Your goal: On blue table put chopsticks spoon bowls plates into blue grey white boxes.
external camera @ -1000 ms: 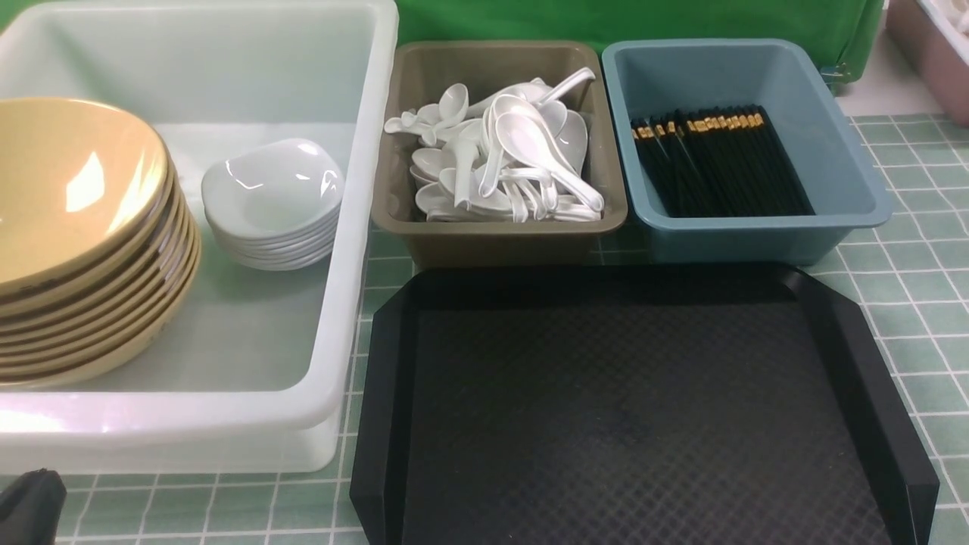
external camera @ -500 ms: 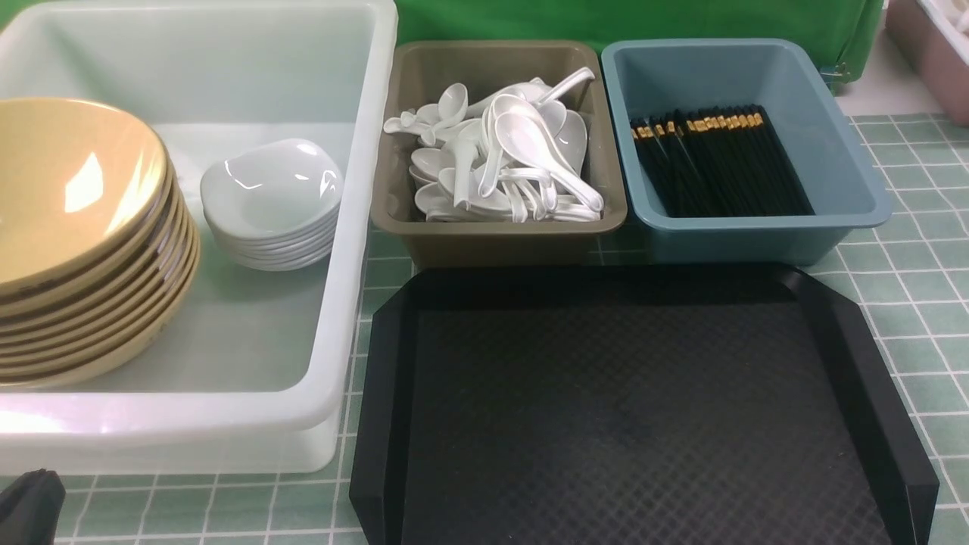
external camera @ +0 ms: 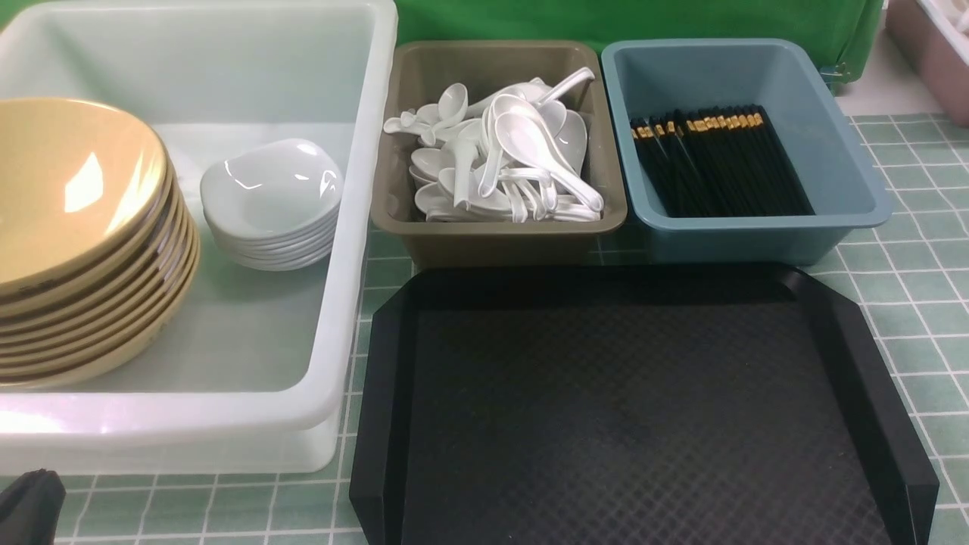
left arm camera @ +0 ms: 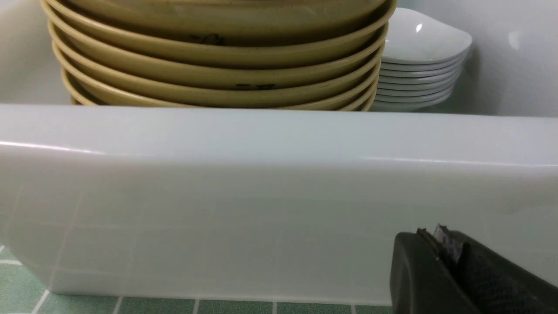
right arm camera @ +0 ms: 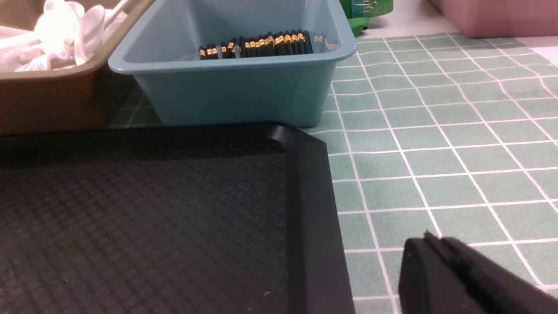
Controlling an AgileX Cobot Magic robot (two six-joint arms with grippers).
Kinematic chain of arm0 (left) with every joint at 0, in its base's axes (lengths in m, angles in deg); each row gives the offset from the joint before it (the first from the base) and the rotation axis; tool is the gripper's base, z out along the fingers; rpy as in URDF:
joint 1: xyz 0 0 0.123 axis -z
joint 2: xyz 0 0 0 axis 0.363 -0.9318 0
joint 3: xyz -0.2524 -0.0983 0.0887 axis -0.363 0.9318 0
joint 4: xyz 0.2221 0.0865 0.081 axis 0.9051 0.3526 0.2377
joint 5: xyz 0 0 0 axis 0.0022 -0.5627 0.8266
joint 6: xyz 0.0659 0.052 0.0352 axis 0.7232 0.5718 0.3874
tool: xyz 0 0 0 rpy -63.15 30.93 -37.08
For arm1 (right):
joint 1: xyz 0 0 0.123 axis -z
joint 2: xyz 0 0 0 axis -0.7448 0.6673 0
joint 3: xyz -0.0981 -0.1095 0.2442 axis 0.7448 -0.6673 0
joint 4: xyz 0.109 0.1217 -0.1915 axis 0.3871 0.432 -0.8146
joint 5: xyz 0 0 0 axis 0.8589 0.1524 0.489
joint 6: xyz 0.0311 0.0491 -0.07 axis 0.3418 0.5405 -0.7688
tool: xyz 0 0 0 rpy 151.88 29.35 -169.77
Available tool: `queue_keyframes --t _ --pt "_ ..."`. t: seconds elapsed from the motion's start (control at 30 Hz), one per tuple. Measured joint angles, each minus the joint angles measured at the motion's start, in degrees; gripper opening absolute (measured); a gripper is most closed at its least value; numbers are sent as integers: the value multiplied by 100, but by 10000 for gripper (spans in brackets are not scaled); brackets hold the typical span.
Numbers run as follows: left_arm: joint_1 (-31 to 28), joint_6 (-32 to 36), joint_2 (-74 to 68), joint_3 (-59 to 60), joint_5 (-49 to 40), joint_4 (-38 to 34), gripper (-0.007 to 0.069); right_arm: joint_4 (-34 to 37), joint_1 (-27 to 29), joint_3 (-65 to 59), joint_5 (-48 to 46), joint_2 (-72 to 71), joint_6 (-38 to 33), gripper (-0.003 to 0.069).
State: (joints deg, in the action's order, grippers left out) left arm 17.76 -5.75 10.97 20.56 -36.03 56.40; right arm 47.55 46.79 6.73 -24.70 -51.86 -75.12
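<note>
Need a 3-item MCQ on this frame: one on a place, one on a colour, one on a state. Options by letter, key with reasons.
1. Where are the chopsticks?
A. black tray
B. blue box
C. white box

2. What colour are the large stacked bowls?
A. yellow
B. red
C. white

3. How is the black tray?
A. holds spoons
B. holds plates
C. bare

Key: 1 B, the black sticks lie in the blue box. 2 A, the yellow stack stands in the white box beside the white dishes. 3 C, only its textured floor shows; the spoons sit in the grey box.
</note>
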Motion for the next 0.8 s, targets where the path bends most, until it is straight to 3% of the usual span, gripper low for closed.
queue_keyframes --t 0.8 --pt "0 0 0 0 0 0 1 0 0 0 0 0 0 62"
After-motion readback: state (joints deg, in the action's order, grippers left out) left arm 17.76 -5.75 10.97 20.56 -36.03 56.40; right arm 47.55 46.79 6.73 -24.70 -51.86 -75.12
